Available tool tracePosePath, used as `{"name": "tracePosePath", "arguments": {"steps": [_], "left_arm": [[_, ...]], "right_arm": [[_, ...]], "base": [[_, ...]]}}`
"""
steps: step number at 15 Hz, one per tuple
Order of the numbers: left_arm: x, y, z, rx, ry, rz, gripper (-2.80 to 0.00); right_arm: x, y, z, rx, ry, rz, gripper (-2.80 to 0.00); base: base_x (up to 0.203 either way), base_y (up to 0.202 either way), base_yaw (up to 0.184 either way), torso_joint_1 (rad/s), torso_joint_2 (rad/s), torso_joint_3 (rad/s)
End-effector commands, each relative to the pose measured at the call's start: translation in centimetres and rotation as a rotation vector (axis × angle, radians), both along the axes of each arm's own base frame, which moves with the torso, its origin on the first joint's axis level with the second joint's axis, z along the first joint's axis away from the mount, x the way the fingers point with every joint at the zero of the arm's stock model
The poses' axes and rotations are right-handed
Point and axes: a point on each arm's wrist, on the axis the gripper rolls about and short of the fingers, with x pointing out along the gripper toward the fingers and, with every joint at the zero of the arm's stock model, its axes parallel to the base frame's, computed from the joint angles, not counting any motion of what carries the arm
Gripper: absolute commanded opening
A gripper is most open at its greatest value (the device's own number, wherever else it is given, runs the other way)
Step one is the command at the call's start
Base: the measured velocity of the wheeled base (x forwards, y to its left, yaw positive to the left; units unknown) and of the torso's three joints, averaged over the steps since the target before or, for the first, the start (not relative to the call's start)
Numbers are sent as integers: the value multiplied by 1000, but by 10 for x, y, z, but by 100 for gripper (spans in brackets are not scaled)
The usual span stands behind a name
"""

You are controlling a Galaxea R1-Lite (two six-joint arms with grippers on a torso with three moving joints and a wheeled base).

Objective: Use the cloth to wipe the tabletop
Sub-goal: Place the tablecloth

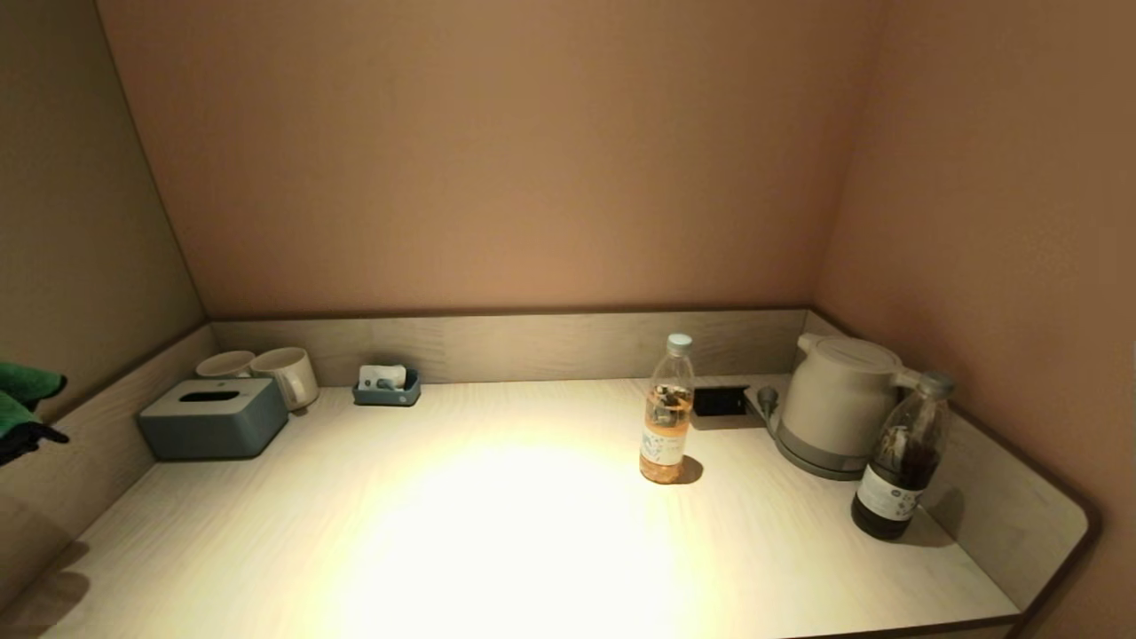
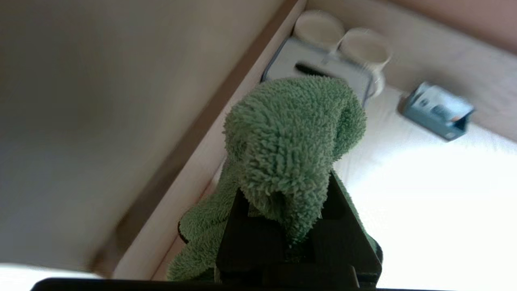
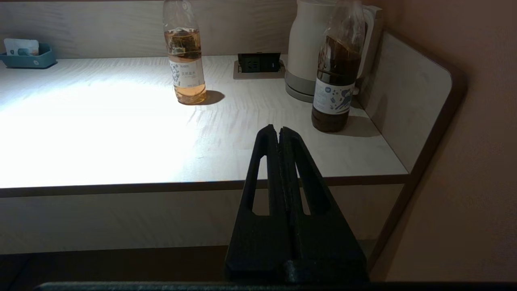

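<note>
A fluffy green cloth [image 2: 286, 133] is bunched between the black fingers of my left gripper [image 2: 284, 194], which is shut on it. In the head view the cloth [image 1: 22, 395] and gripper [image 1: 31, 437] show only at the far left edge, held in the air above the tabletop's left side wall. The light wooden tabletop [image 1: 497, 532] lies below, brightly lit in the middle. My right gripper [image 3: 278, 129] is shut and empty, parked in front of and above the table's front edge near its right end; it does not show in the head view.
A grey tissue box [image 1: 213, 417], two white mugs [image 1: 288, 373] and a small blue tray [image 1: 388, 388] stand at the back left. A bottle of orange drink [image 1: 667, 417], a socket [image 1: 721, 400], a white kettle [image 1: 834, 404] and a dark bottle [image 1: 901, 461] stand at the right.
</note>
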Motion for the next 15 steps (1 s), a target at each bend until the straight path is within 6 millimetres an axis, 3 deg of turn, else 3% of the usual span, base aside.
{"name": "tracePosePath", "arguments": {"steps": [1,3,9,10,14,15], "left_arm": [[24,21,-42,-90,102,13,-280],[35,29,-62,-131,150,16,-280],[49,37,-70,-142,178,9,-280],[59,39,-73,-148,191,-3,-280],[71,32,-82,-168,234,-38,-280],[74,22,-86,-173,250,-67,-280]], "right_arm": [[0,0,0,0,1,0,-280],[0,0,0,0,1,0,-280],[0,0,0,0,1,0,-280],[0,0,0,0,1,0,-280],[0,0,0,0,1,0,-280],[0,0,0,0,1,0,-280]], "base": [[0,0,0,0,0,0],[0,0,0,0,0,0],[0,0,0,0,0,0],[0,0,0,0,0,0],[0,0,0,0,0,0],[0,0,0,0,0,0]]}}
